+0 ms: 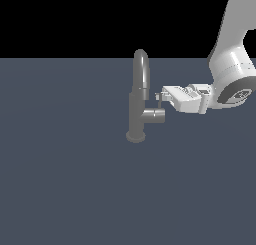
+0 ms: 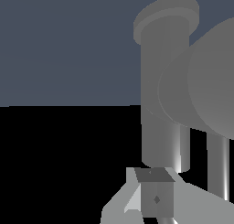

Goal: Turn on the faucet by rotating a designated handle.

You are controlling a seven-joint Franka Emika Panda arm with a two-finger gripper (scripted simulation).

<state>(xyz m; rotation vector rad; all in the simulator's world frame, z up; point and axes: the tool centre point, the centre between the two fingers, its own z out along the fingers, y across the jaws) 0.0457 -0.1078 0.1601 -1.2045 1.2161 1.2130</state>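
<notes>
The faucet (image 1: 137, 106) stands upright mid-desk (image 1: 65, 189). Your claw (image 1: 159, 96) sits level at the handle (image 1: 161, 103) above the side stub; its spread cannot be determined.

The faucet (image 1: 138, 101) is showing a plain dark grey metallic finish with a pale sheen along its spout. The arm (image 1: 231, 64) is gleaming white, and the floor (image 1: 65, 179) is lying flat slate blue.
</notes>
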